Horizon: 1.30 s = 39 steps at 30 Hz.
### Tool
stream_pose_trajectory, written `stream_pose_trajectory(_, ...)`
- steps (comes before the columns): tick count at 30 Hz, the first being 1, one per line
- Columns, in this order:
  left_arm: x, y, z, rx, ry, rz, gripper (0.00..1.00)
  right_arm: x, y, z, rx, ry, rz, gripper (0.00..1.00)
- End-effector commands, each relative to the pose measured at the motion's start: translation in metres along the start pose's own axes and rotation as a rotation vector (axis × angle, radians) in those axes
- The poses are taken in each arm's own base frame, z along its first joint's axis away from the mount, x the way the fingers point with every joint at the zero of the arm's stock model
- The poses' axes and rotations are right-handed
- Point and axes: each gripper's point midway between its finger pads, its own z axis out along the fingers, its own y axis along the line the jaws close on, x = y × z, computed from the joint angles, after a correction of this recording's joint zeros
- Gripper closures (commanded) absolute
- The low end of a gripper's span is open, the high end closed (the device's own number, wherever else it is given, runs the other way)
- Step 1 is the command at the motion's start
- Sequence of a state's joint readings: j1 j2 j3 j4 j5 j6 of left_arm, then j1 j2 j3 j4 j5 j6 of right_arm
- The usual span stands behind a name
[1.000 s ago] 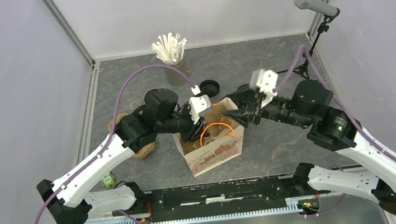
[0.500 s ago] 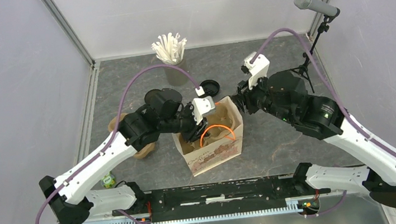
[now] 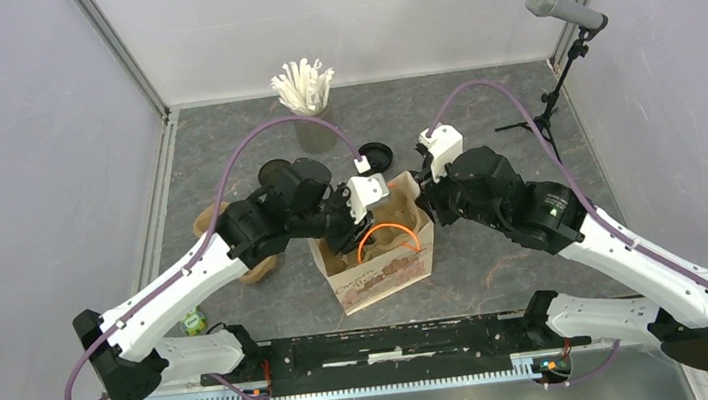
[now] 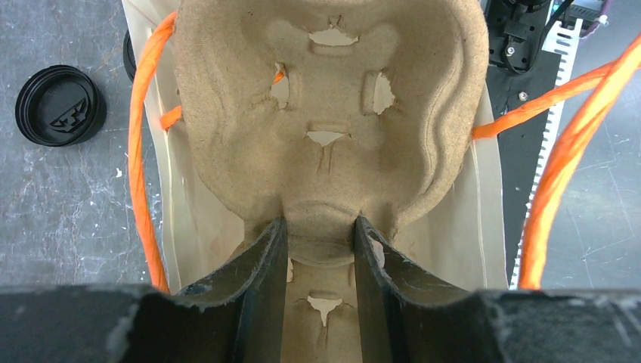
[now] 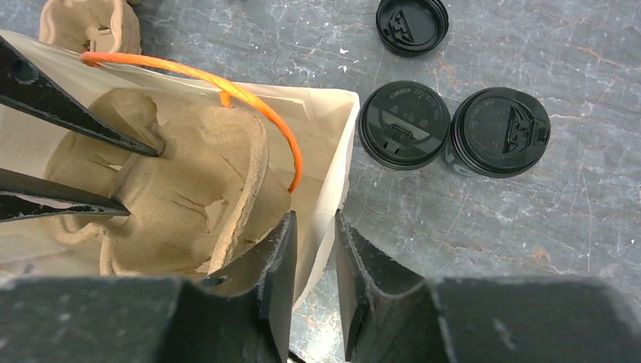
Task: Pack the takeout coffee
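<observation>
Takeout coffee cups (image 5: 403,125) wait lidded on the tabletop (image 5: 529,227) just beside the paper bag (image 5: 336,121), so I should ease the pulp carrier (image 4: 340,98), pinched in my left fingers (image 4: 261,287), down flat inside it while my right fingers (image 5: 276,280), clamped on its wall, hold the mouth open.

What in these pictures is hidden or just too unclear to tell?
The bottom of the bag: both wrist views, covered by the pulp carrier.
Contents of the lidded cups: right wrist view, lids cover them.
Whether the right pincer actually clamps the bag wall: right wrist view, unclear.
Small green thing: top view, too small to identify.
</observation>
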<state>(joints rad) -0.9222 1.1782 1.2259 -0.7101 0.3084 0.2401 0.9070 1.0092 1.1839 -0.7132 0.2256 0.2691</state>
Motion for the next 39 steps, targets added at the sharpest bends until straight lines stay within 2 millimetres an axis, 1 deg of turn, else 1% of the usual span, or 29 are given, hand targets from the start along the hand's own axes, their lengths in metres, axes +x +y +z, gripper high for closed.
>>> stream_pose_trajectory(1,-0.008,0.004,-0.003,-0.021,-0.003,0.04,0.79,-0.009,-0.003,0.0,0.019,-0.049,0.032,0.73)
stream_pose_trajectory(2,-0.009,0.005,-0.003,-0.032,-0.002,0.04,0.79,-0.012,-0.004,0.0,0.028,-0.057,0.035,0.77)
stream_pose_trajectory(5,-0.009,0.013,-0.005,-0.073,0.028,0.04,0.8,-0.019,-0.004,-0.004,0.026,-0.072,0.048,0.92)
stream_pose_trajectory(7,-0.007,0.017,-0.006,-0.095,0.059,0.029,0.81,-0.015,-0.001,-0.004,0.008,-0.064,0.05,1.0)
stream_pose_trajectory(8,-0.006,0.017,-0.006,-0.094,0.068,0.028,0.81,-0.011,0.001,-0.002,-0.006,-0.057,0.049,1.0)
stream_pose_trajectory(11,-0.005,0.014,-0.003,-0.077,0.082,0.021,0.82,-0.007,0.007,0.0,-0.04,-0.062,0.061,1.0)
stream_pose_trajectory(15,-0.001,0.012,-0.004,-0.082,0.118,-0.017,0.82,-0.012,0.006,-0.002,-0.032,-0.077,0.067,1.0)
stream_pose_trajectory(20,0.006,0.003,-0.005,-0.067,0.182,-0.05,0.82,-0.013,0.003,-0.001,-0.019,-0.081,0.056,1.0)
stream_pose_trajectory(25,0.017,0.007,-0.004,-0.093,0.256,-0.056,0.82,-0.013,0.007,0.001,-0.035,-0.083,0.059,1.0)
stream_pose_trajectory(31,0.019,0.012,-0.002,-0.122,0.301,-0.079,0.82,-0.009,0.005,0.003,-0.031,-0.077,0.049,1.0)
stream_pose_trajectory(34,0.022,0.012,0.002,-0.132,0.317,-0.098,0.77,-0.007,0.011,0.004,-0.059,-0.079,0.049,1.0)
stream_pose_trajectory(39,0.029,0.011,0.015,-0.144,0.358,-0.129,0.77,0.0,0.014,0.008,-0.078,-0.071,0.074,1.0)
